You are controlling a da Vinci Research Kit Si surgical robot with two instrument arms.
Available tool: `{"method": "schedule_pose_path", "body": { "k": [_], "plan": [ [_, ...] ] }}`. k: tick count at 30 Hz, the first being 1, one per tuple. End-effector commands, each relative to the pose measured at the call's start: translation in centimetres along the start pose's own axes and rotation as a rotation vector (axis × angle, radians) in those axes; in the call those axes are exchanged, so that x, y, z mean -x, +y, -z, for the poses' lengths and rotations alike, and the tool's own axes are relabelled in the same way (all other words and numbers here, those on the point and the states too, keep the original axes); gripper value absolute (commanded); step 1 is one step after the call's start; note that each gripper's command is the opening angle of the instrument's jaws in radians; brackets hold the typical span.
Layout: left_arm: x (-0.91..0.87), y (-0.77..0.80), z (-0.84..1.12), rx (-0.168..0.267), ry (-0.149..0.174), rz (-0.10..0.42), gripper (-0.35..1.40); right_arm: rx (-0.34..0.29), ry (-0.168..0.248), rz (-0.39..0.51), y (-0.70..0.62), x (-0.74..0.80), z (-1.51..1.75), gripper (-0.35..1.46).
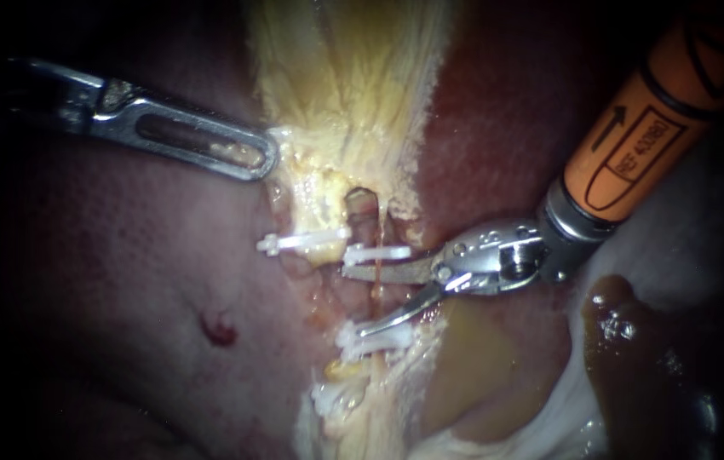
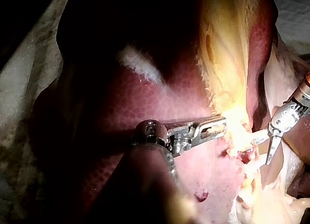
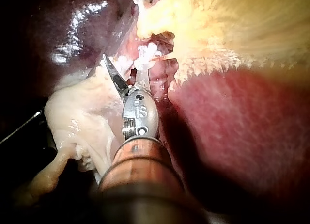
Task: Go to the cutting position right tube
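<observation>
- The liver fills most of the endoscope view, pink on the left and darker red on the right of the middle band.
- A strip of pale yellow tissue runs down the middle of the liver and narrows toward the tubes.
- Glossy white tissue lies at the lower right, with a pool of brown fluid beside it.
- The right instrument comes in from the upper right on an orange shaft with a metal wrist. Its tool is two slim blades standing apart, one to each side of the right tube.
- The left instrument comes in from the left. Its tool is a slotted pair of jaws lying together, clamped on the edge of the pale yellow tissue; a bit of that tissue shows in the slot.
- The right tube is a thin orange strand running down from the yellow tissue, between the open blades.
- An upper clip sits on this tube just above the upper blade, and a lower clip sits just below the lower blade.
- A left clip lies across the neighbouring tube, level with the upper clip.
- A lowest clip shows farther down in the yellow tissue.
</observation>
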Motion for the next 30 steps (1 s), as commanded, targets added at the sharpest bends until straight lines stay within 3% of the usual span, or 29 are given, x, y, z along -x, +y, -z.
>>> {"method": "schedule_pose_path", "body": {
  "k": [1,9,14,18,30],
  "plan": [
    [0.00,0.00,0.00,0.000,0.000,0.000,-0.35,-0.006,-0.004,0.006,0.02,0.00,-0.03,1.44],
    [0.01,0.01,-0.03,0.000,0.000,0.000,-0.35,-0.026,-0.014,0.021,0.10,0.00,-0.23,1.44],
    [0.02,0.01,-0.04,0.001,-0.001,0.001,-0.35,-0.031,0.011,0.023,0.13,-0.03,-0.29,1.44],
    [0.02,0.01,-0.05,0.001,-0.001,0.001,-0.35,-0.043,0.039,0.025,0.10,-0.04,-0.30,1.44],
    [0.03,0.06,-0.05,0.000,0.000,0.000,-0.35,-0.121,0.019,0.059,-0.07,-0.13,-0.39,1.31]
  ]
}}
